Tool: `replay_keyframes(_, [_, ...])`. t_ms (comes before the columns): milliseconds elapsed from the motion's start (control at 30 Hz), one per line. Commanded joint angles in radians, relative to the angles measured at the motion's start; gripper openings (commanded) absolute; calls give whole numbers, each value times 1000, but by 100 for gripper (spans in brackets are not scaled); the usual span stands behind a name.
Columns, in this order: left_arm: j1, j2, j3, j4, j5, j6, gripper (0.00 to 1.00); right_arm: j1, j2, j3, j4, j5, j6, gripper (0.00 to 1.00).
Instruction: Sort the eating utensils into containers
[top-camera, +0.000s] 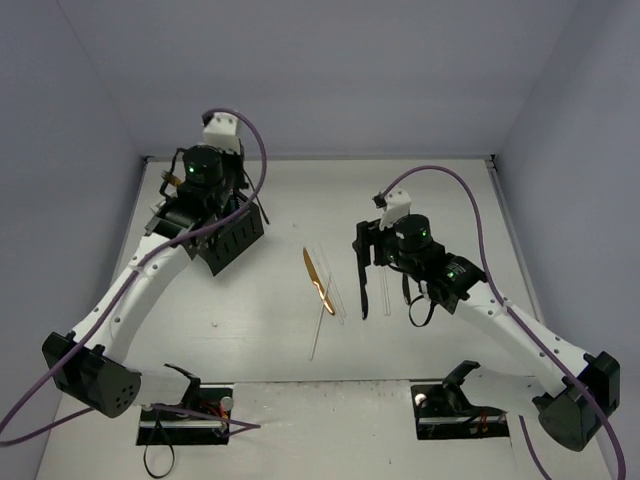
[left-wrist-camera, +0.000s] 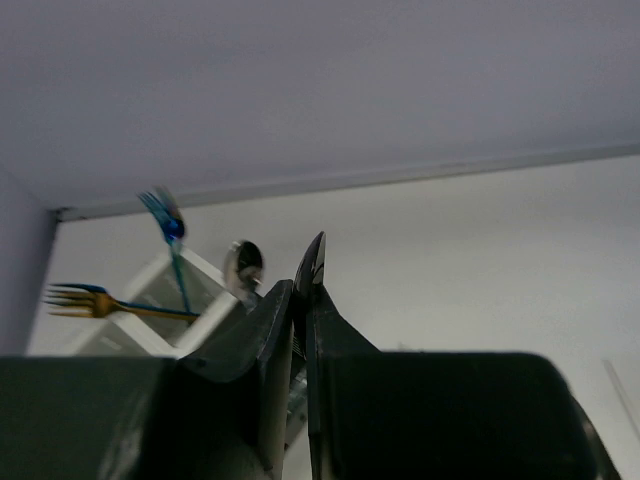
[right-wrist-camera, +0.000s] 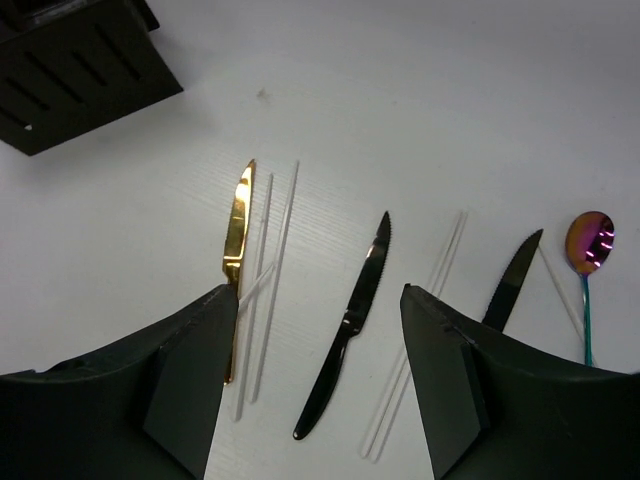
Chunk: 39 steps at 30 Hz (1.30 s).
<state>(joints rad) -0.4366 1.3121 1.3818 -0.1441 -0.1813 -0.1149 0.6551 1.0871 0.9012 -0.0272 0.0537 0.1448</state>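
My left gripper (top-camera: 203, 208) hovers over the containers (top-camera: 233, 240) at the back left. In the left wrist view it (left-wrist-camera: 302, 298) is shut on a thin black knife (left-wrist-camera: 316, 262) whose tip sticks out past the fingers. A white bin (left-wrist-camera: 150, 300) behind holds a blue fork (left-wrist-camera: 168, 225), a blue-gold fork (left-wrist-camera: 85, 299) and a silver spoon (left-wrist-camera: 243, 262). My right gripper (top-camera: 383, 262) is open and empty (right-wrist-camera: 318, 292) above another black knife (right-wrist-camera: 352, 325). A gold knife (right-wrist-camera: 236, 250), clear plastic utensils (right-wrist-camera: 278, 270) and a third black knife (right-wrist-camera: 512, 285) lie beside it.
An iridescent spoon (right-wrist-camera: 590, 242) with a teal handle lies at the right. More clear utensils (right-wrist-camera: 425, 330) lie between the black knives. A black bin (right-wrist-camera: 80, 60) shows at the top left of the right wrist view. The gold knife (top-camera: 318, 280) lies mid-table.
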Motion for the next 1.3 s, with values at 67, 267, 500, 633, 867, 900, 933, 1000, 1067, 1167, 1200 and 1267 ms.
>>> replay_keyframes(67, [99,81,101,161,-44,201,0,-71,-74,-49,44,15,36,64])
replay_keyframes(267, [191,181,108,248,-13,249,0,-82,-93,-80,40,24,51,63])
replay_keyframes(500, [213,261,61,268,-13,250,0,-87,-88,-104,39,53,58,63])
replay_keyframes(633, [214,276,9,259,-8,207,7,-95,-69,-104,38,130,71,63])
replay_keyframes(867, [214,241,-11,149,3,132,39,-184,-1,-71,31,151,90,63])
replay_keyframes(900, [214,223,-15,128,9,123,44,-207,17,-62,30,141,93,63])
replay_keyframes(933, [213,210,-17,92,16,111,50,-236,36,-50,30,124,94,63])
replay_keyframes(1000, [212,157,-12,47,48,66,59,-286,69,-26,10,90,98,62])
replay_keyframes(1067, [210,109,-8,-15,77,37,64,-346,111,-9,-12,65,103,61])
replay_keyframes(1167, [202,8,-40,-118,121,-6,69,-449,193,37,-25,38,118,58])
replay_keyframes(1200, [200,-22,-65,-142,131,-19,70,-475,218,45,-28,30,122,57])
replay_keyframes(1267, [197,-91,-126,-172,154,-39,70,-516,273,58,-28,19,130,56])
